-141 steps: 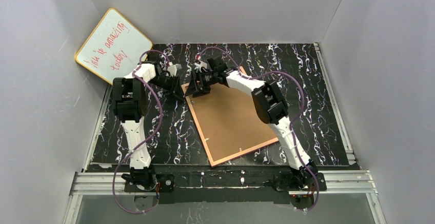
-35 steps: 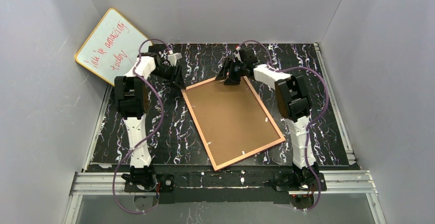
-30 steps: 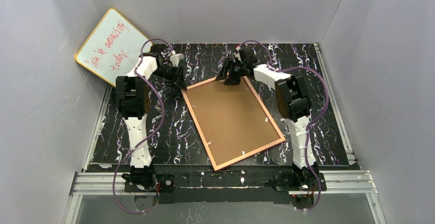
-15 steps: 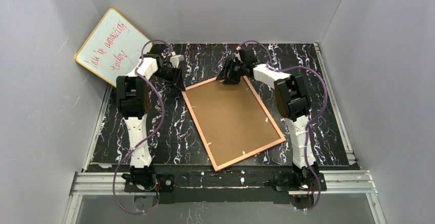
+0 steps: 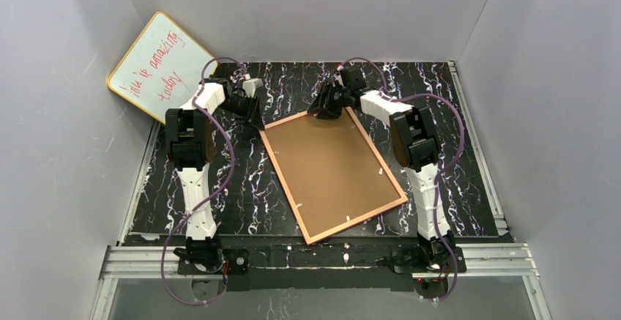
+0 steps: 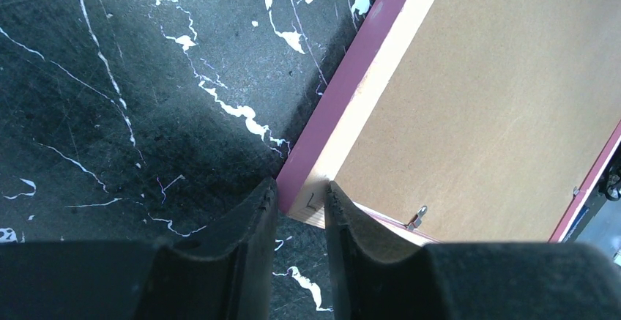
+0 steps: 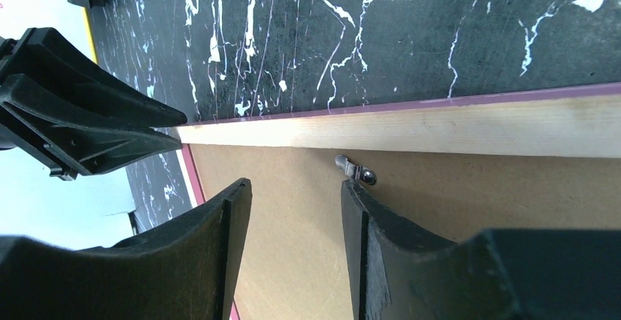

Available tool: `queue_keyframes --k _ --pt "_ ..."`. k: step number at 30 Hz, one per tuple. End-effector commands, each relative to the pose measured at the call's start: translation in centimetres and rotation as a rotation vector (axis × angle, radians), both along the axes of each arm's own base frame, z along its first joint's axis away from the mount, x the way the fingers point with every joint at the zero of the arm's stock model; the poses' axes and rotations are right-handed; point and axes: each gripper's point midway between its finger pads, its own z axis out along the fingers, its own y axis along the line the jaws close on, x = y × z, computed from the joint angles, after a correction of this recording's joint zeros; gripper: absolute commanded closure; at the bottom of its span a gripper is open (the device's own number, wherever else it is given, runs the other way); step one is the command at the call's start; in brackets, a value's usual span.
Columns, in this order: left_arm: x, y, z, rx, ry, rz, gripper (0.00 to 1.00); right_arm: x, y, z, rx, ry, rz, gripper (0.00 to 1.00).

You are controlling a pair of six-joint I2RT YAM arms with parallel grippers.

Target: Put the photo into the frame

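since a few seconds back the right arm has slid off the frame's far left corner and along its far rail toward the right, and the left pincer (image 6: 300,201) has closed onto that corner. the frame (image 5: 283,182) lies rear side up about the middle of the worktop (image 5: 469,151). it sits skewed, with one corner close to the near edge and its far rail short of the far edge. a brown backing board (image 5: 333,170) fills it. the photo is not in sight, and i cannot tell whether it already lies under the board.

at the left, the frame's far left corner sits right between the left pincer's tips, with the pink outer edge against one pad and the pale wood against the other. it looks pinched there, with only a slim gap. further right, the right pincer (image 7: 295,185) hovers over the board just inside the far rail, jaws moderately apart and holding nothing. a small metal clip (image 7: 357,171) lies just ahead of its right finger.

as a judgement, the frame is likely light and stiff but thin, and a pane underneath would make it fragile. it is best held by the wooden rails or a corner, lifted evenly and not twisted. the board should come free only once the clips are turned. the photo will probably be floppy and slick, best taken by an edge.
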Motion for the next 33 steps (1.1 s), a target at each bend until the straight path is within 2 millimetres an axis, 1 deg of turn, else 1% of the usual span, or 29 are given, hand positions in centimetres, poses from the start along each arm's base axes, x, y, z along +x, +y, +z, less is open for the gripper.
queue_keyframes --k 1,8,18,21,26,28,30,32,33 --pt "-3.0 -0.4 -2.9 0.077 0.096 -0.048 0.76 1.4 0.2 -0.3 -0.003 -0.03 -0.023 0.43" --pt "-3.1 -0.8 -3.0 0.078 0.093 -0.063 0.76 1.5 0.9 -0.2 0.01 -0.035 -0.006 0.44" --pt "-3.4 -0.8 -3.0 0.086 0.094 -0.071 0.77 2.0 0.5 -0.7 -0.022 -0.059 -0.028 0.44" --pt "-3.4 -0.7 -2.8 0.087 0.091 -0.072 0.77 2.5 0.3 -0.2 -0.044 -0.087 -0.029 0.44" --pt "-3.2 -0.6 -2.1 0.088 0.083 -0.073 0.78 3.6 0.2 1.6 -0.088 -0.177 -0.032 0.45" --pt "-3.1 -0.5 -1.8 0.084 0.085 -0.066 0.78 3.6 0.5 2.3 -0.094 -0.2 -0.017 0.46" --pt "-3.0 -0.1 -1.4 0.078 0.091 -0.054 0.77 3.0 1.1 3.6 -0.081 -0.229 0.008 0.45" --pt "-2.8 0.4 -0.9 0.074 0.095 -0.042 0.77 2.0 2.0 5.5 -0.065 -0.272 0.045 0.43" --pt "-2.5 0.7 -0.4 0.074 0.091 -0.035 0.77 1.2 2.7 6.7 -0.064 -0.299 0.067 0.41"
